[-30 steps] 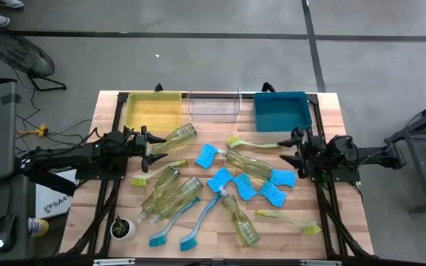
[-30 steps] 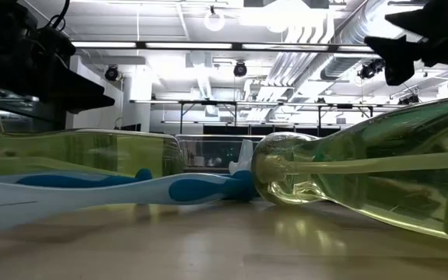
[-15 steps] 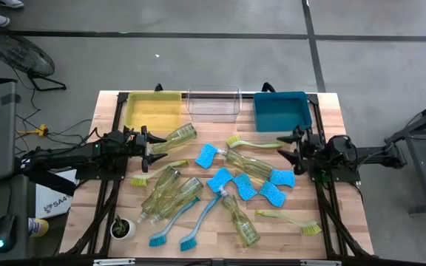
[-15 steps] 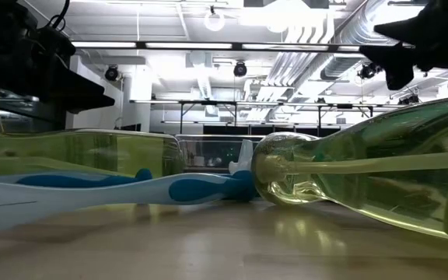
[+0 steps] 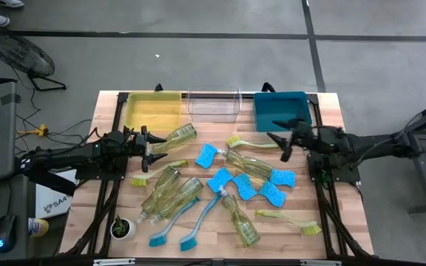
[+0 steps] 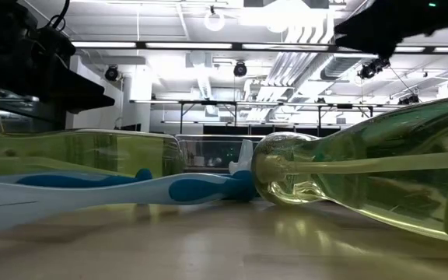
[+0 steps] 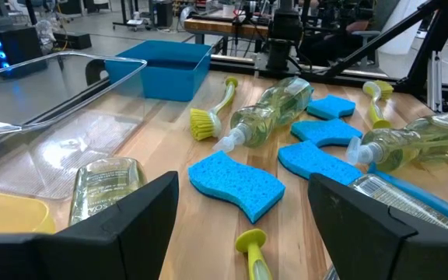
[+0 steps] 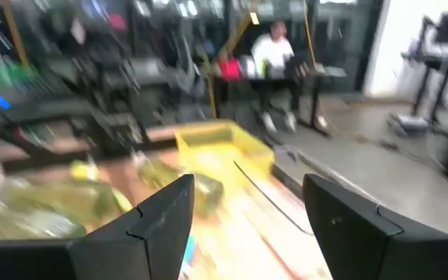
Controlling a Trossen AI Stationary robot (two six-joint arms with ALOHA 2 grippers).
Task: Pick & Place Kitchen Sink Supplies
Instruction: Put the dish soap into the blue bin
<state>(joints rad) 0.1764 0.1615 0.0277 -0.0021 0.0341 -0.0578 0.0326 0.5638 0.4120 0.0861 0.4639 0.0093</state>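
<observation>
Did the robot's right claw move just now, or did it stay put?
Yes. In the high view the right gripper has moved inward over the table, toward the left arm's side; it is now level with the teal bin's front edge, with open, empty fingers.

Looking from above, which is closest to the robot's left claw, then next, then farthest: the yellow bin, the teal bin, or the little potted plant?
From the left claw, at the table's left side:
1. Yellow bin, just beyond it at the back left.
2. Potted plant, at the front left corner.
3. Teal bin, far across at the back right.
</observation>
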